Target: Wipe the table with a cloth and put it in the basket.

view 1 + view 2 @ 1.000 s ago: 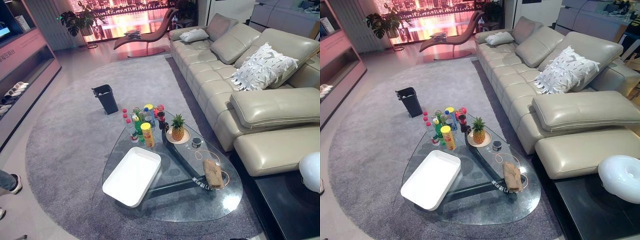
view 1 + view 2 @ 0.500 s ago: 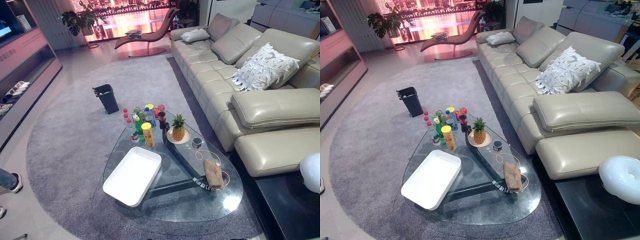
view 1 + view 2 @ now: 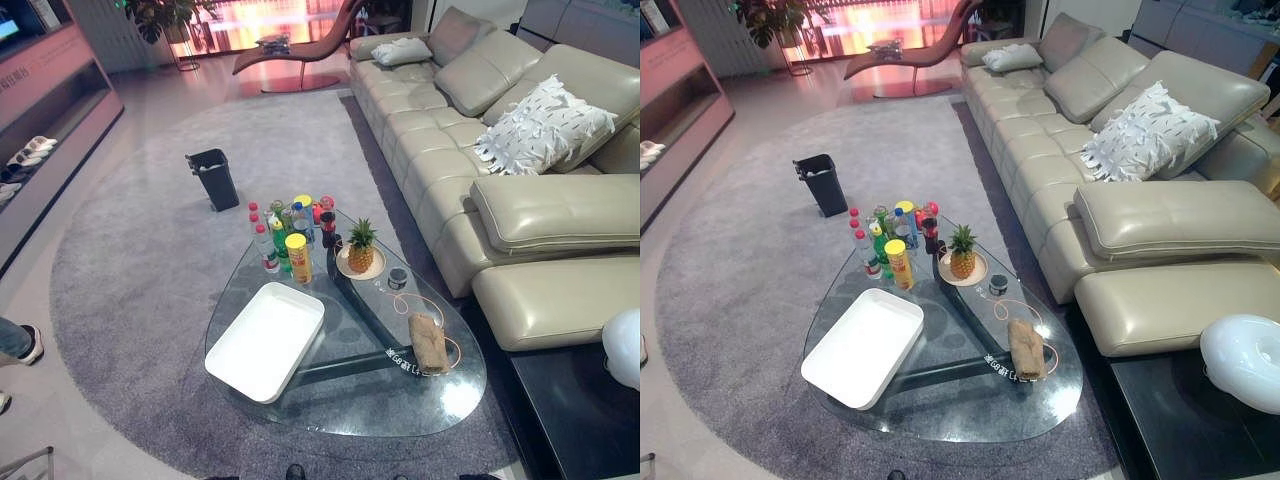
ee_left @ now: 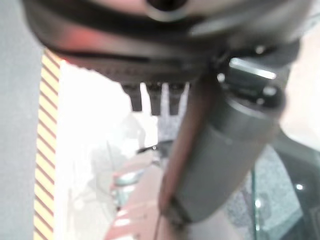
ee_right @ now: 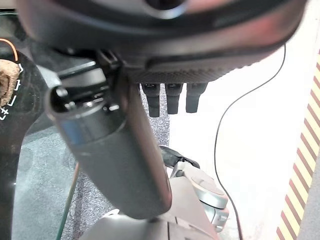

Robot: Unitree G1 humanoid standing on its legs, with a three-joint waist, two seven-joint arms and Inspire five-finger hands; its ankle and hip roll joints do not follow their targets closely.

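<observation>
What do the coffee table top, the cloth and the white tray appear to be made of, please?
Table top: clear glass; the rug shows through.
Cloth: seemingly soft tan terry, nubbly and folded.
White tray: smooth matte white, probably plastic, possibly enamel.

My left hand (image 4: 210, 150) is dark: a broad black bulk with a rounded edge, and below it a ribbed black band. A row of short, squared black fingers (image 4: 152, 97) sticks out from under that band. My thumb on this side is a thick, smooth, dark grey cylinder, with a boxy black base that carries small bright screw heads and a pale shiny strip. My right hand (image 5: 115, 150) is built the same way: a curved black housing, a row of blunt black fingers (image 5: 172, 100) with small bright dots on them, and a heavy, rounded dark grey thumb rising from a black bracket studded with little screws.
</observation>
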